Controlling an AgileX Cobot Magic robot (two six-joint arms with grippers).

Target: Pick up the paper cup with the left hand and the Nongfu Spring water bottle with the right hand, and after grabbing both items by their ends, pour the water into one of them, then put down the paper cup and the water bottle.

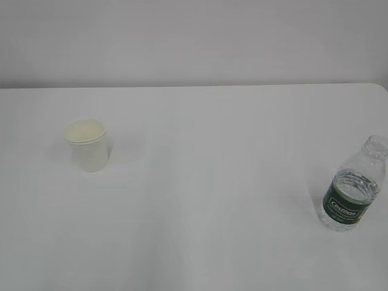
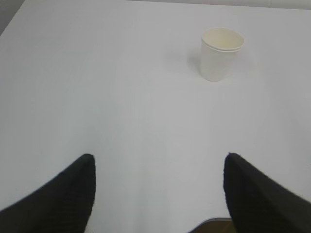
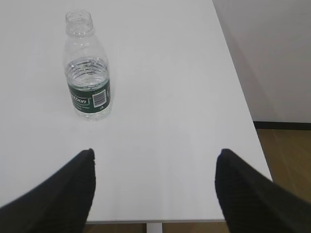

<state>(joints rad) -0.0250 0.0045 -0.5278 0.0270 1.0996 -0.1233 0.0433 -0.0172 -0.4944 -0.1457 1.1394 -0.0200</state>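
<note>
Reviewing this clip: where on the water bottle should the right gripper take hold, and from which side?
Probably the ribbed body of the water bottle just above the green label, approached level from the gripper's near side. It stands upright, capless, part full, so a side grip keeps the neck clear for pouring. The right gripper is open and well short of it.

Count on inspection: one paper cup (image 1: 88, 144), one water bottle (image 1: 353, 193), one white table (image 1: 212, 182). Two grippers, the left (image 2: 158, 194) and the right (image 3: 155, 189).
</note>
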